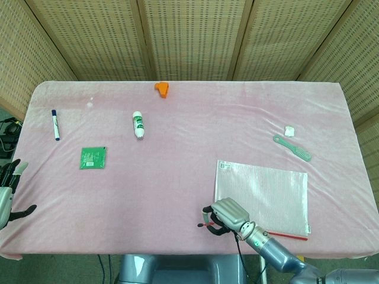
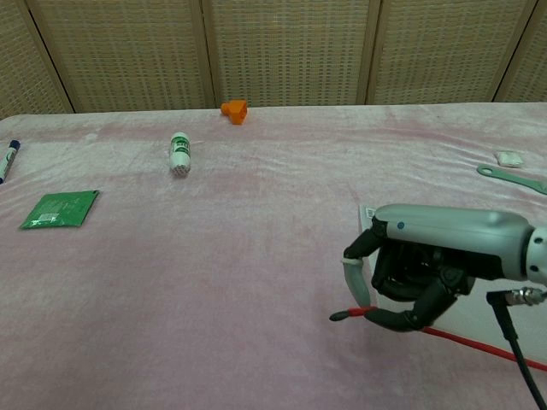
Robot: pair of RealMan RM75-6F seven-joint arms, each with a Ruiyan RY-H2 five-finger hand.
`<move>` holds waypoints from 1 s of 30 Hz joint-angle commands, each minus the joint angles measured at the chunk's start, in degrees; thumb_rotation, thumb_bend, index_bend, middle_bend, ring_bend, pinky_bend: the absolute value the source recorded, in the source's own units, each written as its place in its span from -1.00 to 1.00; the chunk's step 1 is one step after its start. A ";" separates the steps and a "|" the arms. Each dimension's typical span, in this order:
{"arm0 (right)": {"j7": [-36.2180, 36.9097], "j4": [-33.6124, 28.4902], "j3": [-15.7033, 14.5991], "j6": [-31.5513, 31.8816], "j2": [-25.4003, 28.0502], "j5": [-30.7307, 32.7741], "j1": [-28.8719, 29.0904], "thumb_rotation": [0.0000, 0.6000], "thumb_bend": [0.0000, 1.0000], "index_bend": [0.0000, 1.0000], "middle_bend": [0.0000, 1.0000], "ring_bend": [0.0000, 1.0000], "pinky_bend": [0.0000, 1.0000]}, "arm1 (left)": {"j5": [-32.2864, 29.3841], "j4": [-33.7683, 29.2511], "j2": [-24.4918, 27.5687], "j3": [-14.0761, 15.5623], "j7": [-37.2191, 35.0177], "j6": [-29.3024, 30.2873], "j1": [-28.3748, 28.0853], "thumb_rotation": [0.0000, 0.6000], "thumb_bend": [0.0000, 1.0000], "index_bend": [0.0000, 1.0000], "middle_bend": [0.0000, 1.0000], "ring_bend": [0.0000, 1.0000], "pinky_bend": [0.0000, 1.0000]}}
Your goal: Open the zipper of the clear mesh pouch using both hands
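Note:
The clear mesh pouch lies on the pink cloth at the front right, slightly skewed and lifted at its near left corner, with its red zipper edge along the near side. My right hand is at the pouch's near left corner, raised off the cloth in the chest view. It pinches the red zipper pull, which sticks out to the left of the fingers. The hand hides most of the pouch in the chest view. My left hand hangs at the far left edge beyond the table, fingers apart and holding nothing.
A green comb and a small white block lie behind the pouch. Further left are a white and green tube, an orange piece, a marker and a green packet. A black cable trails from my right wrist.

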 commanded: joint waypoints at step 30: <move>14.03 -8.32 18.97 -11.08 13.27 25.30 17.72 1.00 1.00 0.66 0.95 0.88 1.00 | -1.56 4.23 -0.96 -2.03 -5.82 -5.25 -3.66 1.00 -1.00 -1.00 -1.00 -1.00 -1.00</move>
